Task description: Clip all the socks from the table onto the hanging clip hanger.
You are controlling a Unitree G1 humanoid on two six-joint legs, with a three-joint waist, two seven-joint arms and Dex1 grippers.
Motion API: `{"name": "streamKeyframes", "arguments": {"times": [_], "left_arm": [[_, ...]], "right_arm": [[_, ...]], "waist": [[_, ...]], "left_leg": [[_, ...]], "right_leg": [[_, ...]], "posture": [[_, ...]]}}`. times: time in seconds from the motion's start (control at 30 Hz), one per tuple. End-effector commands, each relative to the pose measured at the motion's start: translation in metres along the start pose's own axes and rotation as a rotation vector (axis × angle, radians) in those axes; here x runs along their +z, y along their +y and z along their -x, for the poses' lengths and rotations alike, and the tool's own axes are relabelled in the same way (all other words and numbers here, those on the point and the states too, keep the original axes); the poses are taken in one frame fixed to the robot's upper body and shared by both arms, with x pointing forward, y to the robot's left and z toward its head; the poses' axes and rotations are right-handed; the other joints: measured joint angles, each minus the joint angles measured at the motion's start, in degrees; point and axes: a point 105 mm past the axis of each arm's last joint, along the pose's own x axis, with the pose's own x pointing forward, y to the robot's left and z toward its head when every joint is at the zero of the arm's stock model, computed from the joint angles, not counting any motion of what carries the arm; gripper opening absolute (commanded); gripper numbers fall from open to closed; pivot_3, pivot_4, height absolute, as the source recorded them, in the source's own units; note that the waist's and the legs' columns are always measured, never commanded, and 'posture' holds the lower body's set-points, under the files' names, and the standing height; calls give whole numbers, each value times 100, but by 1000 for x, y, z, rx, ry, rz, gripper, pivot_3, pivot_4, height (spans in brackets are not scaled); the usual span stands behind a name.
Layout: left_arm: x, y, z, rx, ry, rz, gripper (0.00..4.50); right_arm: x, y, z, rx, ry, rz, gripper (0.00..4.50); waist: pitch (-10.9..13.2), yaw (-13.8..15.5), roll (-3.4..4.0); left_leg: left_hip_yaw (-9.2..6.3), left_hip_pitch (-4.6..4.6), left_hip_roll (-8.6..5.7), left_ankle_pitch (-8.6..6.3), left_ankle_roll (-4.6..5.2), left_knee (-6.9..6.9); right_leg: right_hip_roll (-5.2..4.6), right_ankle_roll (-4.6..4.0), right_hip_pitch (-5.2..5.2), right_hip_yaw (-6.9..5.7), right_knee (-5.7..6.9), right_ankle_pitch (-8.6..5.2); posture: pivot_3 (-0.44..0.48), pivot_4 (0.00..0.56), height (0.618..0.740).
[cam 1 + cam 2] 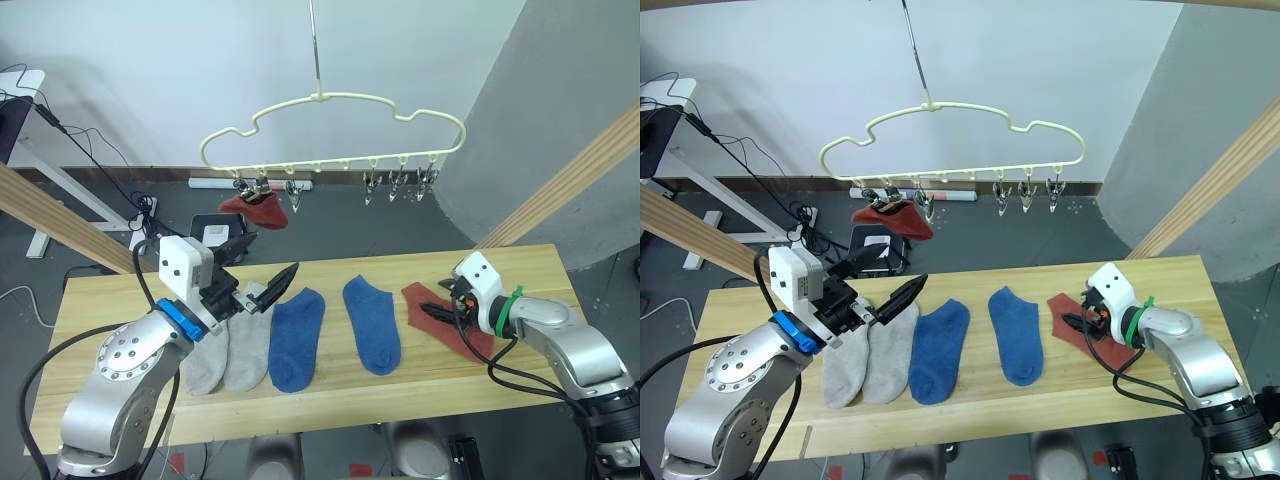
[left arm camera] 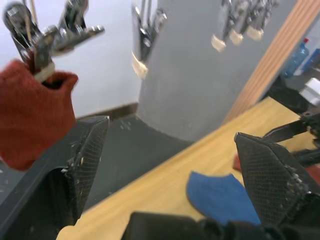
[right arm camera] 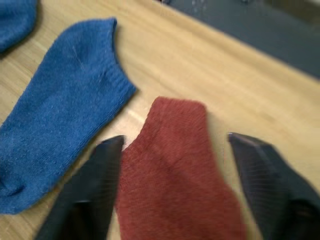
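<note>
right claw (image 3: pixel 172 187) gaped astride rust-red sock (image 3: pixel 175 165) on worktop (image 1: pixel 330 400) | left claw (image 1: pixel 262 271) empty, spread | one red sock (image 1: pixel 255 211) hung clipped on clip hanger (image 1: pixel 330 125) | advice: pinch cuff edge, lift clear

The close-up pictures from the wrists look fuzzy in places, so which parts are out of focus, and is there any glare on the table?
Left wrist view: the metal clips and the hanging rust-red fabric sock are soft, while the left tool has sharp fingers. Right wrist view: the rust-red sock on the table and the right tool are blurred. Left eye view: the light wood plank table shows even light, no glare.
</note>
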Motion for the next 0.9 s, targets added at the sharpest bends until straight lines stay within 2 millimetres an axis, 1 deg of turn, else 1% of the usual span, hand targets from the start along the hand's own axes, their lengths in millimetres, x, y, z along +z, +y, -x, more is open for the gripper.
{"name": "streamKeyframes", "arguments": {"times": [0.03,0.13,0.2,0.27,0.3,0.4,0.43,0.57,0.63,0.73,0.8,0.9], "left_arm": [[1,0,-3,55,-48,-63,4500],[0,1,-5,92,-64,-90,4500],[-3,1,-7,105,-73,-92,4500],[-17,3,-10,132,-35,-90,4500],[-21,7,-13,158,-31,-82,4500],[-25,16,-18,208,-33,-78,4500],[-25,18,-24,201,-42,-89,4500],[-24,27,-43,201,-85,-111,4500],[-21,31,-49,207,-109,-121,4500],[-17,37,-54,228,-137,-137,4500],[-12,45,-56,271,-163,-166,4500],[-6,59,-54,347,-190,-219,4500]], "right_arm": [[27,2,23,28,-112,152,3725],[38,10,29,73,-164,197,3725],[53,20,33,126,-231,214,3725],[69,32,36,171,-299,225,3725],[75,38,36,185,-321,231,3725],[82,44,35,197,-341,236,3725],[85,46,35,203,-351,235,3725],[98,55,36,232,-390,255,3725],[104,58,37,245,-408,258,3725],[112,62,38,267,-433,256,3725],[117,66,39,285,-450,257,3725],[122,69,41,298,-469,256,3725]], "waist": [[0,8,0],[0,3,0],[0,1,0],[0,0,0],[0,-4,0],[0,-15,0],[0,-16,0],[0,-11,0],[-1,-22,-1],[-1,-45,-1],[-1,-50,-1],[-1,-58,-1]], "left_leg": [[1,1,0,0,0,0],[1,0,1,0,0,0],[-1,2,3,0,0,0],[-3,2,4,0,0,0],[-2,4,3,0,0,1],[-3,2,1,0,0,6],[-4,1,0,0,0,8],[-7,0,-2,0,1,10],[-6,0,-1,0,1,10],[-6,0,0,0,1,9],[-7,-1,0,0,1,8],[-11,-2,0,0,1,9]], "right_leg": [[0,0,0,0,0,0],[1,0,1,-1,0,0],[3,0,2,-1,2,0],[4,0,2,-4,4,0],[4,0,3,-2,4,0],[3,1,5,-3,5,1],[2,1,5,-4,4,2],[1,1,6,-8,7,2],[1,2,6,-9,7,3],[-1,1,6,-9,7,3],[-1,1,4,-12,7,3],[-1,0,5,-15,11,3]], "posture": [[-178,340,737],[-178,340,737],[-194,341,737],[-194,341,737],[-205,341,737],[-207,341,737],[-206,343,737],[-213,342,737],[-214,340,737],[-215,340,737],[-222,339,737],[-222,339,737]]}}
